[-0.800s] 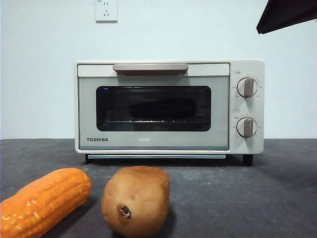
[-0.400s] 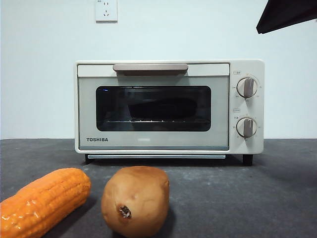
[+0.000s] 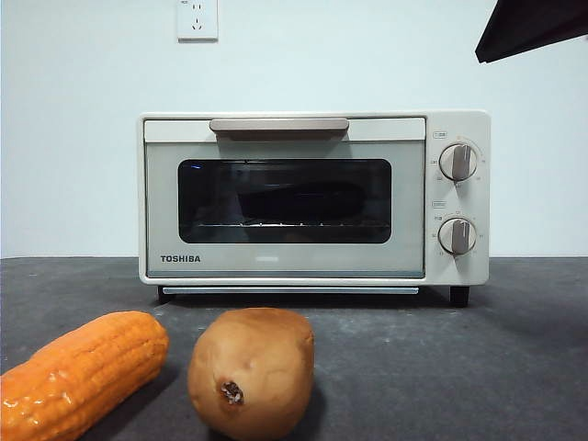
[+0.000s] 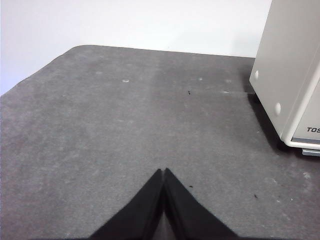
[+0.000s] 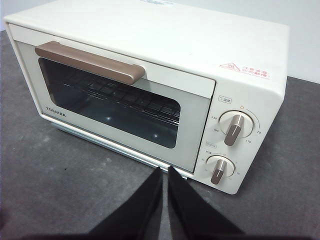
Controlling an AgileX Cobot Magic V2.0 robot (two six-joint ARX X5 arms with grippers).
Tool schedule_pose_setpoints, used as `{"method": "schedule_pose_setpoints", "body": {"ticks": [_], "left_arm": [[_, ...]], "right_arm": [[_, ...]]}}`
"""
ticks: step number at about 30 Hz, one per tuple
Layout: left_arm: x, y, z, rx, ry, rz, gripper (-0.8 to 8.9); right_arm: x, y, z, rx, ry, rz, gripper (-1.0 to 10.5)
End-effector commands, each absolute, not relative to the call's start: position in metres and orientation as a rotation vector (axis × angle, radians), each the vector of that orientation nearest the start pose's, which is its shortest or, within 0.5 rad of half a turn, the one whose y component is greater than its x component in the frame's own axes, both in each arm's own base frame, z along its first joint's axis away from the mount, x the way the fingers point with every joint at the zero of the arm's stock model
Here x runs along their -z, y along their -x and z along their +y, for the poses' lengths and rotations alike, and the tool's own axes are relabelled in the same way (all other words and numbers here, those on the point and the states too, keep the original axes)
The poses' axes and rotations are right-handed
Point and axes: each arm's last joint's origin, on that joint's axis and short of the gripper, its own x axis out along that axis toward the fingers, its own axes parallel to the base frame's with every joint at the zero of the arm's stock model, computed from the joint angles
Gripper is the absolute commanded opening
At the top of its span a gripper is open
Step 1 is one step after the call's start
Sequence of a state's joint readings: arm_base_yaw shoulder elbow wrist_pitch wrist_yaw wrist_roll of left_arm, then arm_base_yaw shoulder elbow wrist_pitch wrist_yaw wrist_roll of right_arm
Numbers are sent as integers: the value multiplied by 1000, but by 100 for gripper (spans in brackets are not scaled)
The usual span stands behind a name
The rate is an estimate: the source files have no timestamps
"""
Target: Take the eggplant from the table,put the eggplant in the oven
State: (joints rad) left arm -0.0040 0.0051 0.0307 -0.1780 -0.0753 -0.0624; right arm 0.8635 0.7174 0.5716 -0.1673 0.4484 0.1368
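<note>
The cream-white oven (image 3: 312,197) stands at the back of the table (image 3: 441,367) with its glass door closed; it also fills the right wrist view (image 5: 150,65). The eggplant is not clearly in view: only a dim dark shape shows behind the door glass, and I cannot tell what it is. My right gripper (image 5: 164,170) hovers shut and empty in front of the oven's knob side. My left gripper (image 4: 163,171) hangs shut and empty over bare table beside the oven's side wall (image 4: 290,75). A black arm tip (image 3: 533,28) shows at the top right corner.
An orange corn cob (image 3: 78,377) lies at the front left, and a brown pear (image 3: 251,372) sits just right of it. Both lie well in front of the oven door. A wall socket (image 3: 197,18) is on the white wall behind.
</note>
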Motion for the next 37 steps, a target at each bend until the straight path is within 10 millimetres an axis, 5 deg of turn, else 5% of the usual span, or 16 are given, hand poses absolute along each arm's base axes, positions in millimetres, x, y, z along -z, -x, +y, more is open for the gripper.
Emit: {"method": "schedule_pose_setpoints", "body": {"ticks": [1,7,17,25,37], "left_arm": [[-147,-96,2,-79,50,176,4],[-147,-96,2,-79,50,176,4],[-147,-96,2,-79,50,176,4],[-147,-96,2,-79,50,176,4],[-147,-96,2,-79,50,176,4]], "right_arm": [[-276,-114,116,-397,37,265,4],[-282,-110,107,-376,127,208,4],[-291,-113,38,-178,28,-31,4],[-254,-104,2,7,11,-66,4],[-187,-99,-2,7,-20,7,4]]}}
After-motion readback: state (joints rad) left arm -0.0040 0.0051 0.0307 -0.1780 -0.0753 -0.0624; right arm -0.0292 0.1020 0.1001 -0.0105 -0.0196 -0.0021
